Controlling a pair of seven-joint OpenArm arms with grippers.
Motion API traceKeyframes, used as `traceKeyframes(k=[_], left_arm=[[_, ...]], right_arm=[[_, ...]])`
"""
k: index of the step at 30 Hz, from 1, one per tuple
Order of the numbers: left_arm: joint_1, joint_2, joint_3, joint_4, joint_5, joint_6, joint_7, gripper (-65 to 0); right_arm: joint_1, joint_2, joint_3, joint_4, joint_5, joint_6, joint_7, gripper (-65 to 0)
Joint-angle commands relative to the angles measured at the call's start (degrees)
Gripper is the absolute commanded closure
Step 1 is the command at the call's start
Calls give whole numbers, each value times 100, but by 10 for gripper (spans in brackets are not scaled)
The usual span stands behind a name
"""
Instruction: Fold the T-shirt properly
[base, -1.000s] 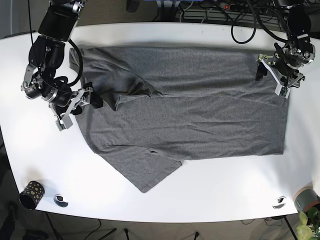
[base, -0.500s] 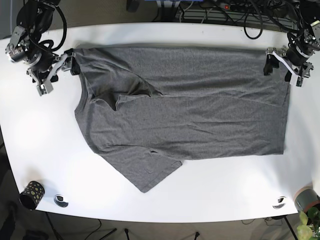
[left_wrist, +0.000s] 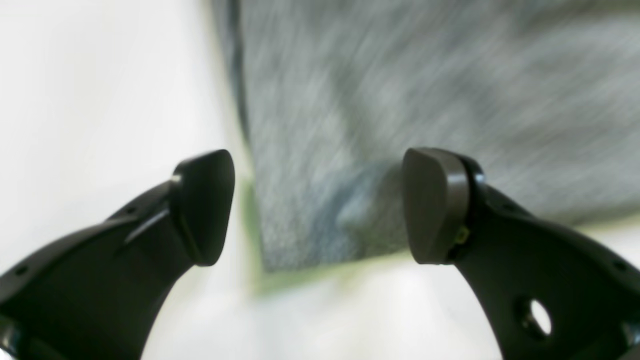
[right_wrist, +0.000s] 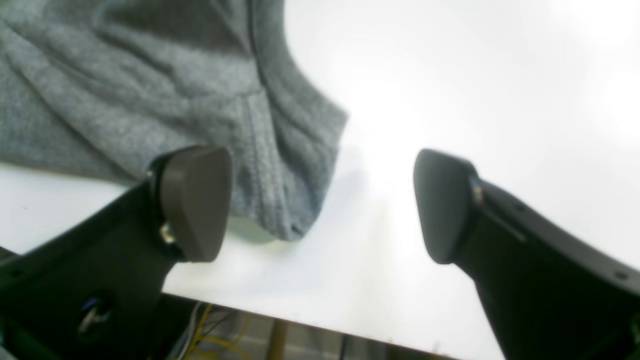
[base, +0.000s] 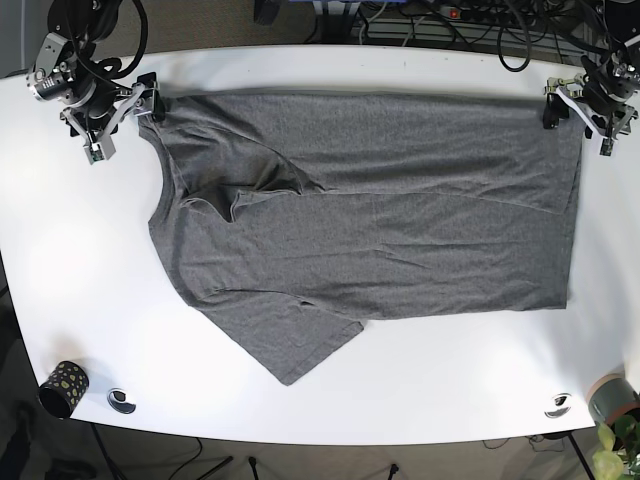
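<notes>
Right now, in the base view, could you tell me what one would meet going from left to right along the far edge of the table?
right gripper → T-shirt → left gripper, both grippers open at the shirt's far corners.

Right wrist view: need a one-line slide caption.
Open right gripper poised over a bunched corner of the gray T-shirt at the edge of the white table.

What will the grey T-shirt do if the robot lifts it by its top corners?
The T-shirt will probably droop and hang floppy; it lies wrinkled with one sleeve folded over. It looks like thin knit, so likely light. Both open grippers, left and right, sit at corners.
</notes>
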Motion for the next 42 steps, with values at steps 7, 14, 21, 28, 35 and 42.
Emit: traceKeyframes(k=[7,14,21,28,35,42], left_arm=[[-30,-74,-22,-4,21,-29,-58,-425],[-162,-83,462,-21,39,-29,-58,-215],[-144,-83,470,5,39,-29,-32,-24],[207,-118,426,102,30,-29,-23,-11],[735,-109,189,506,30,-29,-23,-44],[875,-118,189,515,30,-29,-23,-222]], right_arm=[[25,16,-52,-346,392,30,96,-531],[78,-151,-236,-372,365,30,105,-409],[69,-204,-280,-337,383,30,105,-51],[-221,-151,10,-118,392,30,105,-35],[-731,-142,133,445,392,30,87,-35],[-836,-160,168,480,339,30,105,-271]])
